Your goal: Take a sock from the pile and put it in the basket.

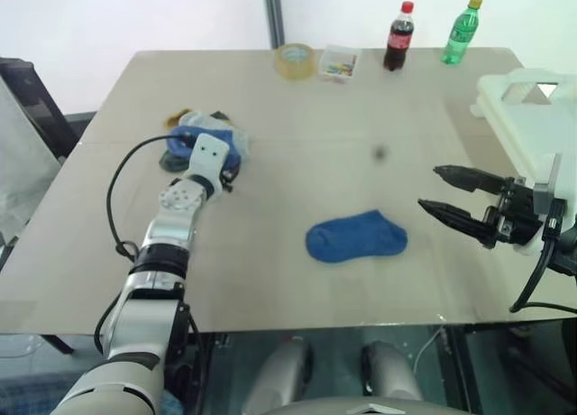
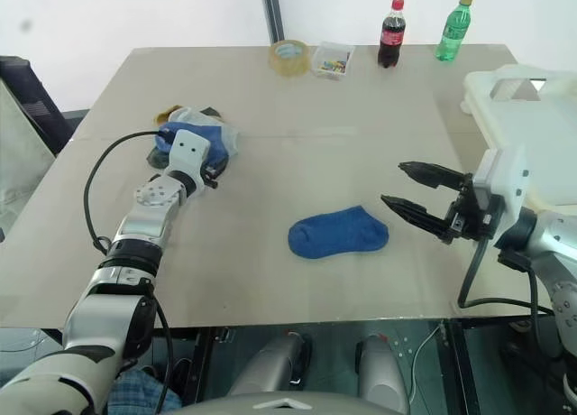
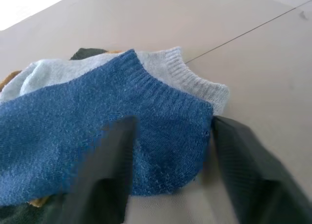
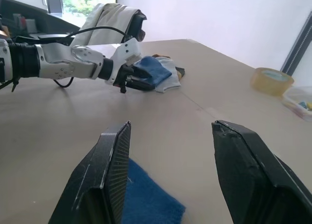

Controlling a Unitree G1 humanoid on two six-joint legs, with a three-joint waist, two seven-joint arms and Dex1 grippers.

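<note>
Blue sock [image 1: 356,236] on beige table [image 1: 297,117]; cream-white basket [image 1: 527,108].

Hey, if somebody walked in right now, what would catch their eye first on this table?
Probably the lone blue sock lying flat mid-table, apart from the others. Next, the left gripper at the sock pile on the robot's left, its fingers straddling the top blue sock. The right gripper hangs open beside the cream-white basket.

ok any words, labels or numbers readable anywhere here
None can be read.
Dark cola bottle: its red label is too small and blurred to read.
Green bottle: no legible label.
Tape roll and small clear box: no text visible.
</note>
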